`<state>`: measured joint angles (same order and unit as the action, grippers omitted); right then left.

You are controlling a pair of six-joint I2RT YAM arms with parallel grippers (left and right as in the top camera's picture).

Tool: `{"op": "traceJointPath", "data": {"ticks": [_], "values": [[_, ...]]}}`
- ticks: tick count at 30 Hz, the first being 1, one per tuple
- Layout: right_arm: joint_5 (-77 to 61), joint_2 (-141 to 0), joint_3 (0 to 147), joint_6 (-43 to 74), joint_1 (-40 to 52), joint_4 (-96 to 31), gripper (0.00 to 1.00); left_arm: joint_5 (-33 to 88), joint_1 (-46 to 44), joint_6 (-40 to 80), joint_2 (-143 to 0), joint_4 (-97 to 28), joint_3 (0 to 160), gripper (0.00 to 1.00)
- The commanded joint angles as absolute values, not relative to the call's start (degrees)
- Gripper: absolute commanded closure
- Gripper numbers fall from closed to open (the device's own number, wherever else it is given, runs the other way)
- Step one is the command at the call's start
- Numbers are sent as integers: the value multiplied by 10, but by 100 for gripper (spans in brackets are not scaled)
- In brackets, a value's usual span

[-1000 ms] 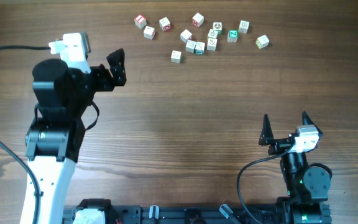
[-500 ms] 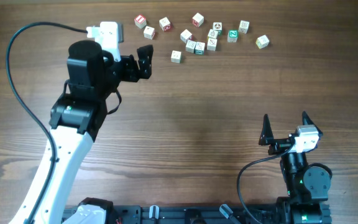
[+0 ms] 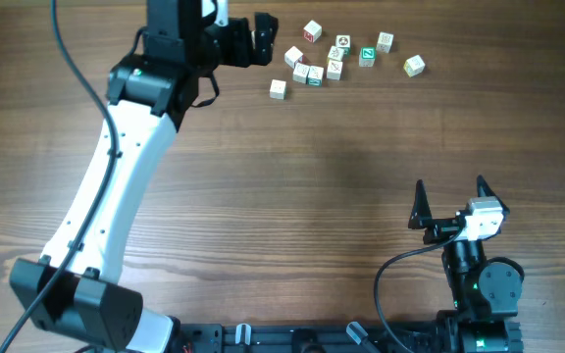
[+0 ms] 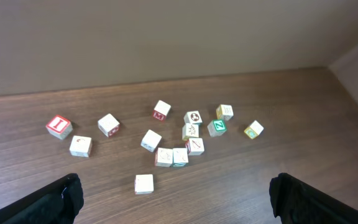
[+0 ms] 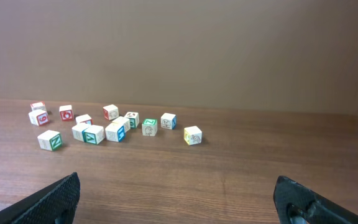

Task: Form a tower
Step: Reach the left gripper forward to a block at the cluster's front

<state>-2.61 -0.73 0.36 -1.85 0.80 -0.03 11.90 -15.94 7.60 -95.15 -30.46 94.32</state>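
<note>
Task barely begun: no tower anywhere, and we see no cube sitting on another. All cubes [image 3: 314, 75] lie loose in a single-layer scatter at the far side of the tabletop [image 3: 312, 196]. The teal-print cube [image 3: 367, 55] sits in the right half of the scatter, close to its neighbours. A lone cube [image 3: 279, 89] lies just nearside of the group. A red-print cube [image 4: 59, 126] shows at the left end in the left wrist view; overhead, the arm covers that spot.

The left tool [image 3: 266, 39] hovers at the left end of the scatter, jaws spread wide, nothing between them. The right tool [image 3: 450, 191] sits near its base, well apart from the cubes, also spread wide and empty.

Left to do: everything. Pick a base cube, grab another, stack, repeat.

Room: we see a big bare stretch of tabletop between the scatter and the right tool, a good building spot in our judgement. The middle cubes are packed close, some touching, so fingers may nudge neighbours there. The outliers look like easier first picks. A wall [image 4: 166, 43] stands not far behind the cubes, so we judge there is less room on that side. The left arm lies along the left side of the tabletop and takes up space there.
</note>
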Motion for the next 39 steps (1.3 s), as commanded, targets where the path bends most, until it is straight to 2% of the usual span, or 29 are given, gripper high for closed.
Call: {"op": "traceJointPath", "data": {"ticks": [1, 6, 14, 23, 28, 36, 39], "values": [[-35, -4, 3, -27, 7, 1, 0, 124, -163, 63, -980, -307, 959, 0], [-35, -4, 3, -27, 7, 1, 0, 124, -163, 62, -1021, -304, 959, 0], [-35, -4, 3, -26, 7, 1, 0, 124, -163, 64, -1060, -220, 960, 0], [-35, -4, 3, -27, 7, 1, 0, 124, -163, 64, -1181, -187, 1022, 1], [-35, -4, 3, -27, 7, 1, 0, 125, -163, 82, -1248, -164, 1030, 9], [-35, -4, 3, -26, 7, 1, 0, 141, -191, 49, -1305, -256, 1030, 12], [-35, -4, 3, -27, 7, 1, 0, 139, -202, 3, -1310, -276, 1030, 18]]}}
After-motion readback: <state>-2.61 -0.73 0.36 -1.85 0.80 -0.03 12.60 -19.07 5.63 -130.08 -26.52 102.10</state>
